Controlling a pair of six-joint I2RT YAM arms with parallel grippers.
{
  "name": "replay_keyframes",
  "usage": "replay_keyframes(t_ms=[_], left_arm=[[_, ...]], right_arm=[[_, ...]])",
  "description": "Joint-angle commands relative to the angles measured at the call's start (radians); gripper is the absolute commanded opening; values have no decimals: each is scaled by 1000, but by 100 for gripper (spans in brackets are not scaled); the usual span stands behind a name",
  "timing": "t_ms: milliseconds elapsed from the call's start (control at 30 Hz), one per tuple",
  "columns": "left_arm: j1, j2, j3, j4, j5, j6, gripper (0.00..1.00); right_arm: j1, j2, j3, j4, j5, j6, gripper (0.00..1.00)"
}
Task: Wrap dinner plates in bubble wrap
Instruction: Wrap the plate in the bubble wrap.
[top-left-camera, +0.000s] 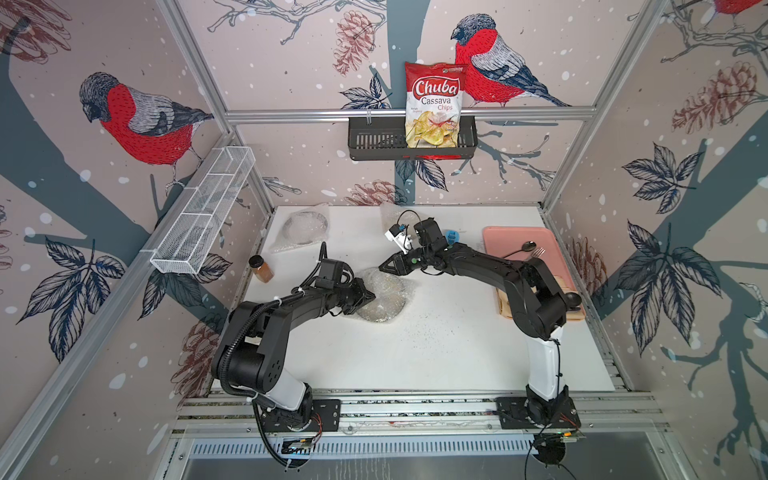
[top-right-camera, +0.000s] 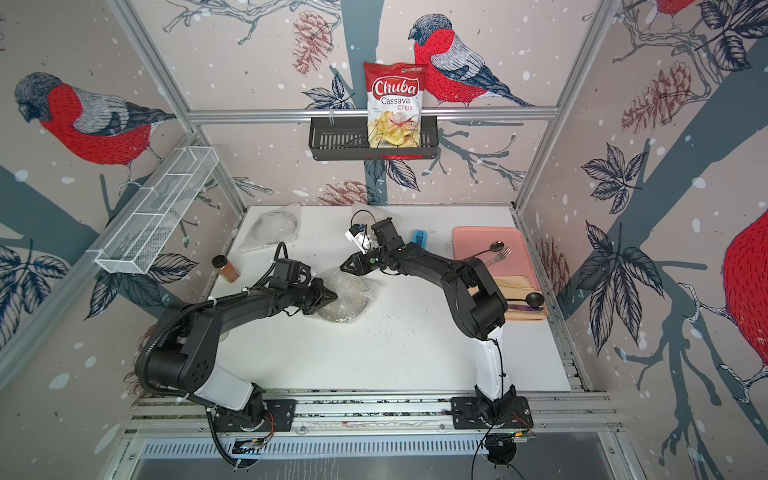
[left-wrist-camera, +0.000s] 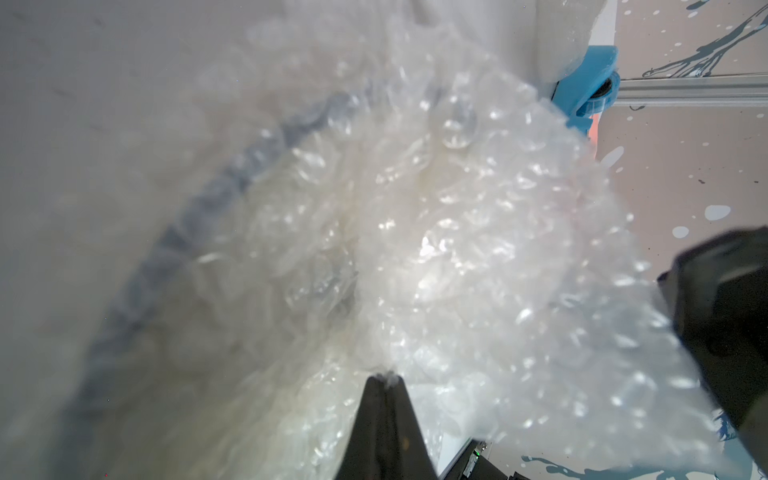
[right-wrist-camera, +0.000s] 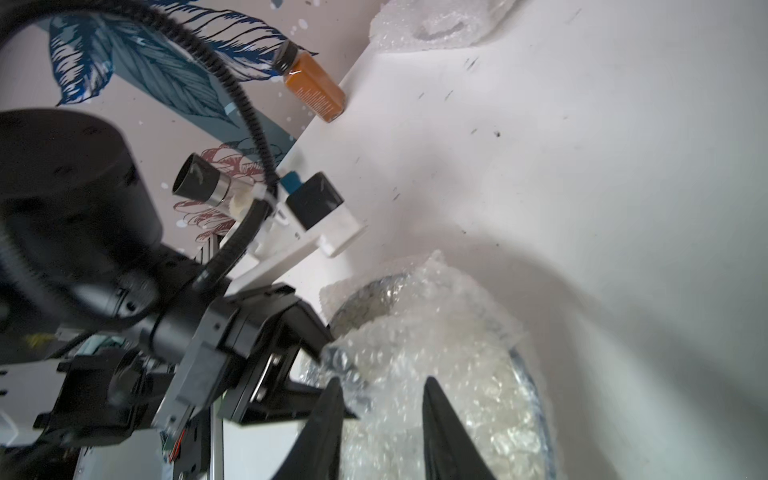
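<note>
Left gripper (top-left-camera: 371, 296) is clenched on a fold of wrap (top-left-camera: 386, 282) at the near-left rim of the plate (top-left-camera: 380, 311); the left wrist view shows the tips (left-wrist-camera: 384, 377) pinched together with film caught between them. The plate sits left of the table (top-left-camera: 436, 353) centre, well away from the left edge, dark rim showing through the bubbles. The sheet lies over most of its top, but it is bunched and puffed up, with a flap spilling past the right side. Right gripper (top-left-camera: 382, 266) hovers over the plate's far edge with its jaws parted and nothing between them that I can see (right-wrist-camera: 382, 380). One bundle (top-left-camera: 305, 226) in the far-left corner looks finished: a round plate fully under film. More loose film (top-left-camera: 390, 212) lies at the far edge, partly behind the right wrist; I cannot tell whether a plate is under it. My estimate: one plate done, this one partly covered and not tucked, and a third unaccounted for. Left to do here: fold the free flap over and press it down. Jar (top-left-camera: 261, 268) at the left edge and tray (top-left-camera: 498, 237) at the right edge are clear of the work.
</note>
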Motion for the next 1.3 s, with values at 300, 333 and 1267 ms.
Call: replay_keyframes(t_ms=[300,333,1267], left_arm=[[-9,3,-20,22,17,-9,0],[-9,2,-17,23,17,-9,0],[45,65,236,-217,7,46,8]], right_arm=[[69,97,86,-65,29,67,15],[71,88,70,-75,23,48,15],[88,105,-3,-209,87,32,12]])
